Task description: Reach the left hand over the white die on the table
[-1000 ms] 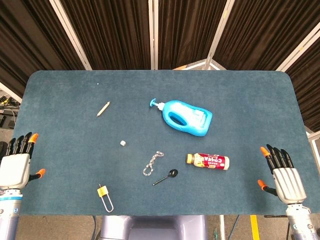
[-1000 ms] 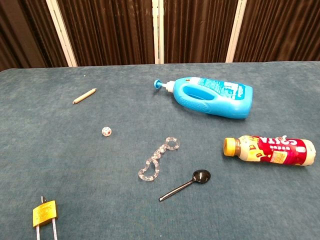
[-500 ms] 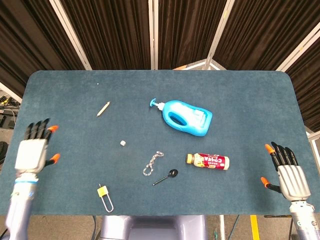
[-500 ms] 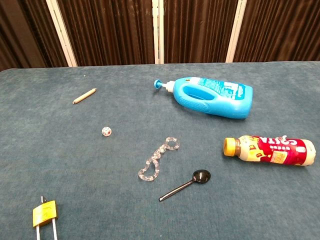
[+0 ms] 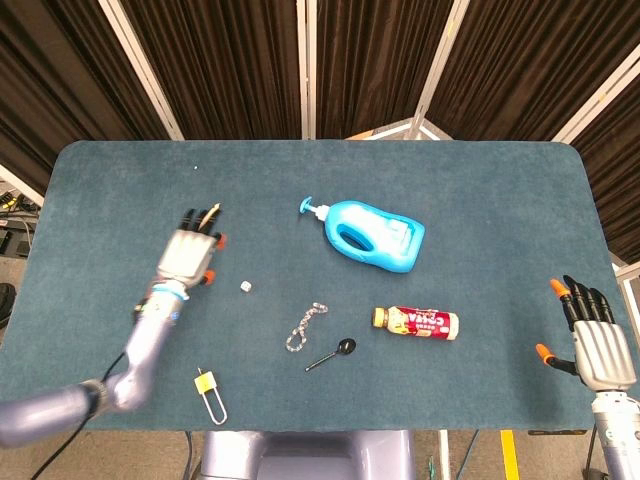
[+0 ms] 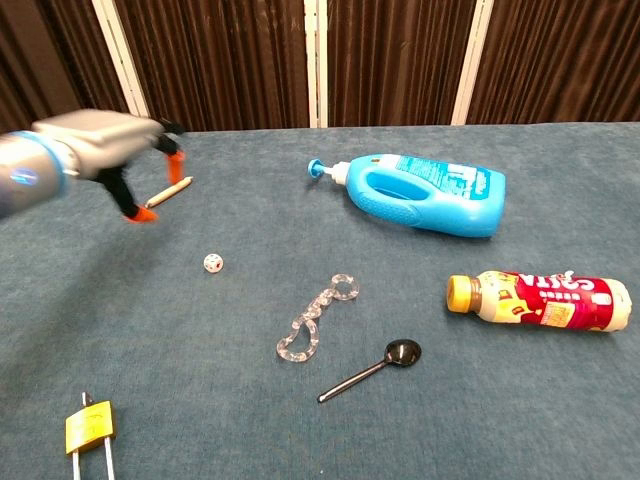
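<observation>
we see the white die (image 5: 245,287) lying alone on the blue table (image 5: 480,200), left of centre, and in the chest view (image 6: 212,263) its coloured pips show, which the head view is too small to tell. our left hand (image 5: 187,253) is out over the table, to the left of the die and a little beyond it, not above it. from the head view the fingers (image 5: 200,222) point away from us, spread apart, holding nothing, and they overlap the near end of the pencil-like stick (image 5: 210,213). the chest view shows the hand (image 6: 110,150) raised clear of the cloth, blurred, with orange tips hanging down, and the stick (image 6: 170,190) lies just beyond it on the table, so the overlap is only a matter of angle.

our right hand (image 5: 598,340) appears in the head view alone, over the table's near right corner, fingers apart and empty.

both views show the blue detergent bottle (image 5: 370,235) on its side, the red drink bottle (image 5: 417,322) lying nearer us, the black spoon (image 5: 333,353), the clear chain (image 5: 304,327) and the yellow padlock (image 5: 209,392).
</observation>
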Robot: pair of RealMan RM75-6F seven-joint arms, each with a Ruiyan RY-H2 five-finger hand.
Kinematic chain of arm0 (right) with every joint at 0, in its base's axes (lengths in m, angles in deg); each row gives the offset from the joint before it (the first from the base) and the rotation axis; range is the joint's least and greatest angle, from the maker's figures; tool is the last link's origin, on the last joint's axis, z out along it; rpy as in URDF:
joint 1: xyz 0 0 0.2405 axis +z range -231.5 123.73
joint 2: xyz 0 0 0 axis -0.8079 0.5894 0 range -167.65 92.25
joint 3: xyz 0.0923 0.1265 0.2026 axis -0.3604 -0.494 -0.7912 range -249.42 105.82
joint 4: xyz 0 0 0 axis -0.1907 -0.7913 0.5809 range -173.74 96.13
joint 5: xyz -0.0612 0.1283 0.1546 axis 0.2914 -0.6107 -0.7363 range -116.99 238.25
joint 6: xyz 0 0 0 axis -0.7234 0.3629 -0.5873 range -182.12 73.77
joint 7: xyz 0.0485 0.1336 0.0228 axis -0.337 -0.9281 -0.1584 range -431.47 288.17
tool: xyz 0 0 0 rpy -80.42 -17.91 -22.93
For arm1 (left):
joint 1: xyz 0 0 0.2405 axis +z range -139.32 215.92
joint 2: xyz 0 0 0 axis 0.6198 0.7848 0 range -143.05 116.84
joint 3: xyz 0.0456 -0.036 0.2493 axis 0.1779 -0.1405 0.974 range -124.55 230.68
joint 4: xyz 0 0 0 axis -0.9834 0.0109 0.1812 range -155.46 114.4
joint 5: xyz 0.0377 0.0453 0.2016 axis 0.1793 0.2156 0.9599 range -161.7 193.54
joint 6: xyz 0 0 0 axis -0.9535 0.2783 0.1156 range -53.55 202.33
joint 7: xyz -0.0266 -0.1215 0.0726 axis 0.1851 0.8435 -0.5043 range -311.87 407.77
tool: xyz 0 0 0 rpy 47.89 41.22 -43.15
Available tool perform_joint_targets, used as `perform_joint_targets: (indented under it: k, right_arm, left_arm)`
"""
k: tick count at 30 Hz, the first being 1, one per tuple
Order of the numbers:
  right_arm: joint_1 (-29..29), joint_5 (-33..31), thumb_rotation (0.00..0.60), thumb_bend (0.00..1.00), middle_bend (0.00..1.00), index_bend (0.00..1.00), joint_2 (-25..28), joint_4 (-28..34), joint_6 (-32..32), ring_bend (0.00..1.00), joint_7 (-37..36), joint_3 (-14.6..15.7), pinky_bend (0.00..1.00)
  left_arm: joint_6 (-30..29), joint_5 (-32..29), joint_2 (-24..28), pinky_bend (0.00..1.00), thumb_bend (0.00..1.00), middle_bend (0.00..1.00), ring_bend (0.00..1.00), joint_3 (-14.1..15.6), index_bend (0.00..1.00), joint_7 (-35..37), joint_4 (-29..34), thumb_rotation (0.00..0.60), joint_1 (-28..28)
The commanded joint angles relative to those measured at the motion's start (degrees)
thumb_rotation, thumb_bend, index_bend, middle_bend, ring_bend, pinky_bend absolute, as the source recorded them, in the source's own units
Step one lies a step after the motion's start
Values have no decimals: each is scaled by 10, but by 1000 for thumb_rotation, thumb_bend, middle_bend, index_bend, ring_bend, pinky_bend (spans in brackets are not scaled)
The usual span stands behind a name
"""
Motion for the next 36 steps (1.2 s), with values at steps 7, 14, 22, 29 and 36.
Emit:
perform_joint_targets:
  k: [7, 14, 22, 29, 36]
  right_arm:
    - [-3, -20, 600, 119, 0, 104, 0, -18, -6, 0, -16, -9, 0]
    - [-5, -18, 600, 118, 0, 104, 1, -15, -1, 0, -16, -9, 0]
    - [-6, -9, 600, 118, 0, 105, 1, -15, 4, 0, -23, -7, 0]
    - [-7, -5, 600, 117, 0, 104, 4, -11, 9, 0, -23, -7, 0]
    - [-7, -5, 600, 117, 0, 104, 6, -8, 8, 0, -22, -7, 0]
  left_arm:
    - [30, -21, -38, 0, 276, 0, 0, 25, 430, -4, -38, 600, -42]
    - [23, -23, -46, 0, 298, 0, 0, 54, 415, -8, -32, 600, -52]
    - [22, -46, -53, 0, 295, 0, 0, 71, 348, -17, -34, 600, -63]
    - [25, -68, -74, 0, 296, 0, 0, 74, 383, -21, -60, 600, -79]
    - [30, -81, -86, 0, 343, 0, 0, 78, 442, -22, -77, 600, -89]
